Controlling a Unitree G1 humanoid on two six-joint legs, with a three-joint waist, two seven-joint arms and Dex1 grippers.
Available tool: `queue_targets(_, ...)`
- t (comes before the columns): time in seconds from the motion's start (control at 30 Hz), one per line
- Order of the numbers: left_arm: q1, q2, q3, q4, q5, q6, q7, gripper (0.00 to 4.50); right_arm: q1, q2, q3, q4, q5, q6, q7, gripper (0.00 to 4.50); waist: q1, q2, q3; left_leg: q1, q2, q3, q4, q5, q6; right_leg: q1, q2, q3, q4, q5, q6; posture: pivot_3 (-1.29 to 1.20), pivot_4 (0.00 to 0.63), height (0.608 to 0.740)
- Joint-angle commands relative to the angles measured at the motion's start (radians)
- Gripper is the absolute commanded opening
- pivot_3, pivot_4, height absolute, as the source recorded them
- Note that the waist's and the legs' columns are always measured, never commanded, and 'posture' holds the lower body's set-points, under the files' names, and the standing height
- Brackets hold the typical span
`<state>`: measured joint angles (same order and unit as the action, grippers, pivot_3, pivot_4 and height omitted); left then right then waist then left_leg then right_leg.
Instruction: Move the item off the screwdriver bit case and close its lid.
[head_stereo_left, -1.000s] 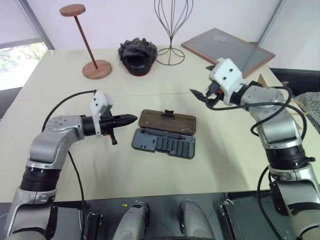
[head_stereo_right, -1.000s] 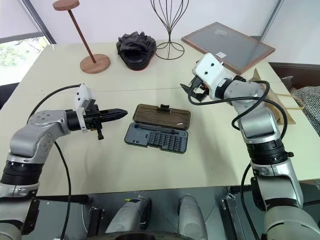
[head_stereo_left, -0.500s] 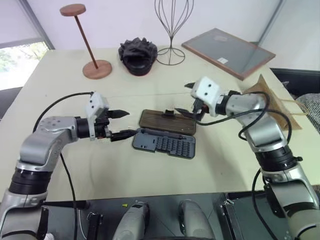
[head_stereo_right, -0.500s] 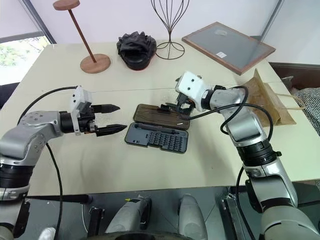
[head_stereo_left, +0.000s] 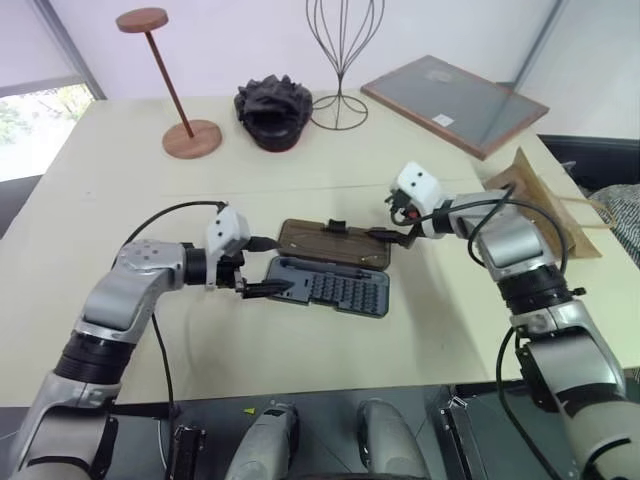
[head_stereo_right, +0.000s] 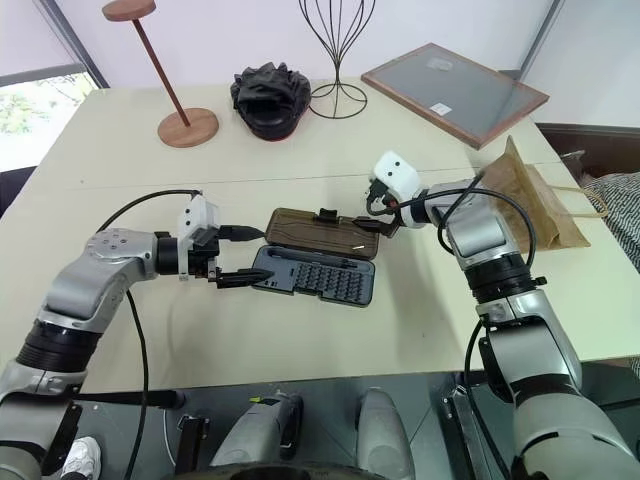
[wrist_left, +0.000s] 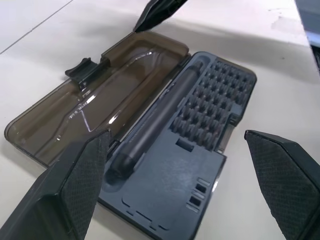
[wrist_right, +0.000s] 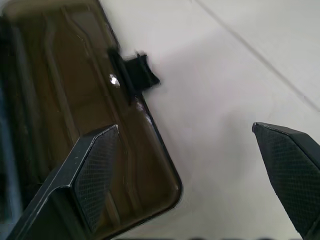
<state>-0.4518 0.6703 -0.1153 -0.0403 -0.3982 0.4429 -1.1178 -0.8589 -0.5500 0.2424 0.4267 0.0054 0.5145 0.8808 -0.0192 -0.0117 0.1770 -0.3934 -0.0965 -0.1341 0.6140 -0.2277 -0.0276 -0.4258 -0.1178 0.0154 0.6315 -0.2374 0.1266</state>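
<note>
The screwdriver bit case (head_stereo_left: 330, 288) lies open in the middle of the table, rows of bits showing. Its smoky brown lid (head_stereo_left: 333, 243) lies flat behind it, latch tab (wrist_right: 135, 72) at the far edge. The brown paper bag (head_stereo_left: 535, 195) rests on the table far to the right, apart from the case. My left gripper (head_stereo_left: 263, 268) is open at the case's left end, fingers (wrist_left: 65, 190) spread either side of that end. My right gripper (head_stereo_right: 376, 224) is open at the lid's right end, low over its corner (wrist_right: 165, 195).
Along the back stand a wooden disc stand (head_stereo_left: 180, 100), a lumpy black object (head_stereo_left: 273, 110), a wire stand (head_stereo_left: 340, 70) and a wood-framed grey panel (head_stereo_left: 455, 103). Bare tabletop (head_stereo_left: 300, 350) lies in front of the case.
My left gripper has opened and moved right to the case's left end. My right gripper has dropped from above the table down to the lid's right end.
</note>
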Motion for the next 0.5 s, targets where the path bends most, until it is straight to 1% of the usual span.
queue_targets(0.03,0.014,-0.005,0.002,-0.023,0.019,-0.030,0.010,4.47,-0.036,0.021,-0.002,0.046,-0.019,-0.047,-0.012,4.50,-0.002,0.000,0.000,0.000,0.000,0.000,0.000,0.000,0.000,0.000,0.000,0.000,0.000,0.000,0.000,0.00,0.150,0.740)
queue_targets(0.13,0.025,-0.010,0.005,-0.034,0.024,-0.029,0.018,4.47,-0.028,0.032,-0.002,0.061,-0.026,-0.062,-0.007,4.50,-0.001,0.000,0.000,0.000,0.000,0.000,0.000,0.000,0.000,0.000,0.000,0.000,0.000,0.000,0.000,0.00,0.150,0.740)
queue_targets(0.2,0.030,-0.006,0.011,-0.042,0.022,-0.027,0.023,4.50,-0.017,0.038,0.006,0.072,-0.035,-0.070,-0.006,3.96,-0.001,0.000,0.000,0.000,0.000,0.000,0.000,0.000,0.000,0.000,0.000,0.000,0.000,0.000,0.000,0.00,0.150,0.740)
queue_targets(0.27,0.034,-0.002,0.015,-0.048,0.023,-0.026,0.028,4.50,-0.004,0.041,0.012,0.074,-0.041,-0.073,0.001,3.17,0.000,0.000,0.000,0.000,0.000,0.000,0.000,0.000,0.000,0.000,0.000,0.000,0.000,0.000,0.000,0.00,0.150,0.740)
queue_targets(0.33,0.033,0.000,0.018,-0.047,0.024,-0.027,0.032,4.50,0.008,0.042,0.020,0.072,-0.046,-0.075,0.008,2.21,-0.001,0.000,0.000,0.000,0.000,0.000,0.000,0.000,0.000,0.000,0.000,0.000,0.000,0.000,0.000,0.00,0.150,0.740)
queue_targets(0.47,0.019,0.002,0.024,-0.044,0.021,-0.027,0.041,4.50,0.030,0.039,0.034,0.058,-0.057,-0.084,0.029,0.07,-0.004,-0.001,-0.001,0.000,0.000,0.000,0.000,0.000,0.000,0.000,0.000,0.000,0.000,0.000,0.000,0.00,0.150,0.740)
queue_targets(0.5,0.013,0.001,0.029,-0.043,0.018,-0.027,0.045,4.50,0.036,0.037,0.038,0.052,-0.061,-0.087,0.035,0.02,-0.006,-0.002,-0.001,0.001,0.000,0.000,0.000,0.000,0.000,0.000,0.000,0.000,0.001,0.000,0.000,0.00,0.150,0.740)
